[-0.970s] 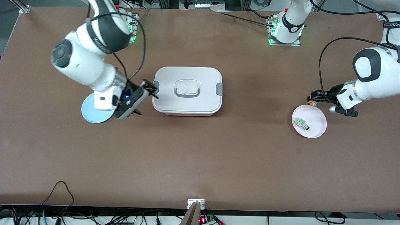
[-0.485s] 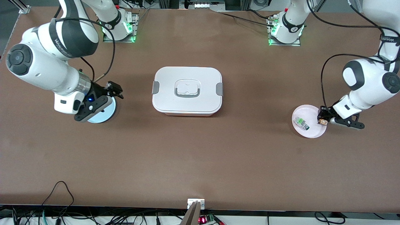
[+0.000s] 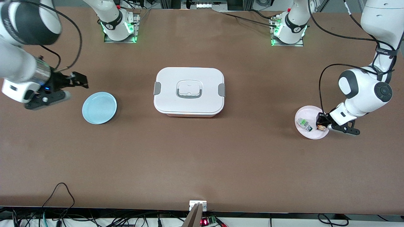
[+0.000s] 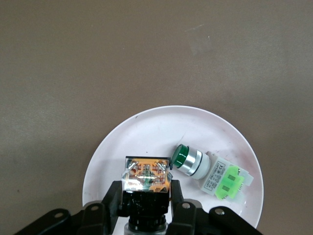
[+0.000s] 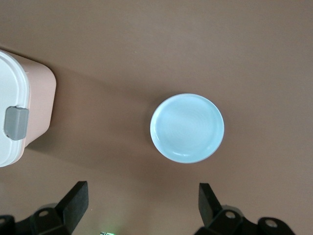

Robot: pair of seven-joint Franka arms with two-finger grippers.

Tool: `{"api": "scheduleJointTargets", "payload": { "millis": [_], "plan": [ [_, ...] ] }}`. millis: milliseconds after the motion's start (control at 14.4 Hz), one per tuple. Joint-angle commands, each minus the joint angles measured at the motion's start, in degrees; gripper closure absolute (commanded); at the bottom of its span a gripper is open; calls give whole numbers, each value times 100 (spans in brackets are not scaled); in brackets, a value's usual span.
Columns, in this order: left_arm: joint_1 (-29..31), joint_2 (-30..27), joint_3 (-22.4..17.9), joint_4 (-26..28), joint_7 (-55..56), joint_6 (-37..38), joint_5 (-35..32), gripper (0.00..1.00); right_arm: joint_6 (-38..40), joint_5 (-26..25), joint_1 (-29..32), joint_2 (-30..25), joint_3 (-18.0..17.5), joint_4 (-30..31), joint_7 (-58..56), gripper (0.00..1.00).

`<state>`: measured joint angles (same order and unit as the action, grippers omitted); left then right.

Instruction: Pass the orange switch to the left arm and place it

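My left gripper [image 3: 321,124] is shut on the orange switch [image 3: 321,127], low over the pink plate [image 3: 312,135] at the left arm's end of the table. In the left wrist view the fingers [image 4: 177,195] clamp the switch's black body, and its orange face [image 4: 146,176] points at the camera. I cannot tell whether the switch touches the plate. My right gripper [image 3: 79,80] is open and empty, up in the air beside the blue plate [image 3: 99,107]. The white box [image 3: 189,91] stands at the table's middle, apart from both grippers.
A green-and-white component [image 3: 304,123] lies on the pink plate beside the switch, and shows in the left wrist view [image 4: 210,171]. The right wrist view shows the blue plate [image 5: 187,127], empty, and a corner of the box [image 5: 12,107] with its grey latch.
My right gripper moved away from the box, past the blue plate toward the right arm's end. My left gripper carried the orange switch down over the pink plate.
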<state>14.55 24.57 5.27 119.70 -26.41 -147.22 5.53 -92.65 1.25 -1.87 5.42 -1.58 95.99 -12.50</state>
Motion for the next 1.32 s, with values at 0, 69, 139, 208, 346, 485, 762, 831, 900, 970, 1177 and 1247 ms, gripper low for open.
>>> {"api": "scheduleJointTargets", "payload": {
  "millis": [0, 69, 139, 208, 346, 485, 762, 831, 900, 970, 1177, 1247],
  "plan": [
    [13, 135, -17, -122, -66, -18, -140, 100, 334, -238, 448, -392, -533, 78, 467, 0],
    [22, 171, -26, -122, -66, -18, -140, 100, 422, -309, 538, -497, -710, 69, 755, 0],
    [31, 197, -43, -122, -66, -18, -140, 100, 484, -318, 539, -568, -729, 69, 1080, 0],
    [31, 232, -69, -122, -66, -18, -140, 99, 528, -318, 539, -655, -730, 60, 1257, 0],
    [31, 232, -78, -122, -66, -18, -149, 87, 598, -301, 530, -788, -704, 42, 1294, 0],
    [31, 215, -79, -122, -57, -9, -132, 1, 564, -274, 521, -954, -494, 42, 1469, 0],
    [48, 92, -79, -79, -40, -9, -131, 0, 292, -213, 530, -921, -360, -150, 1716, 0],
    [48, -13, -79, -44, -14, -9, -140, 0, 335, -221, 521, -816, -378, -299, 1716, 0],
    [57, -135, -79, 26, 30, 0, -140, 0, 344, -221, 530, -745, -378, -431, 1681, 0],
    [48, -241, -79, 131, 39, 17, -140, 0, 335, -221, 530, -701, -378, -476, 1733, 0],
    [215, -864, -70, 396, 39, 701, -149, 0, 344, -265, 521, -718, -387, -520, 1725, 0],
    [189, -1127, -70, 353, 13, 781, -149, 0, 361, -248, 521, -735, -387, -520, 1716, 0]
  ]
}}
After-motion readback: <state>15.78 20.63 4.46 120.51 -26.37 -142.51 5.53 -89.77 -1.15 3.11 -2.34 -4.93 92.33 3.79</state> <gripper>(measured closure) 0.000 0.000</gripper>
